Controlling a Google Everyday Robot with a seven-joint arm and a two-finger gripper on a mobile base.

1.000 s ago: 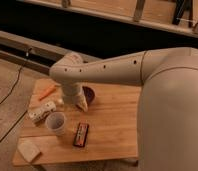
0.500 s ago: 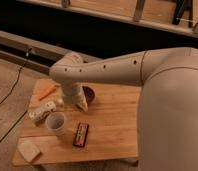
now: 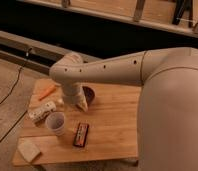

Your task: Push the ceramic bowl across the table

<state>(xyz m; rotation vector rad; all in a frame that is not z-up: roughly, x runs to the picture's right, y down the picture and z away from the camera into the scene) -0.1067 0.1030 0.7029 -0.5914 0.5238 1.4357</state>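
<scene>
Here, a small glossy dark maroon ceramic bowl (image 3: 90, 93) sits toward the far side of the light wooden plank worktop (image 3: 112, 125). It is half hidden behind the claw (image 3: 82, 104) just beside it. Whether the claw is spread or pressed together cannot be told.

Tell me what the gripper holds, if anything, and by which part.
Cannot be told: the gripper is raised above the table close beside the ceramic bowl, but any hold is hidden.

Lab or workshop-like: concrete floor (image 3: 2, 70), loose cable (image 3: 16, 82), wooden table (image 3: 114, 127); gripper (image 3: 81, 104) beside ceramic bowl (image 3: 90, 93).
</scene>
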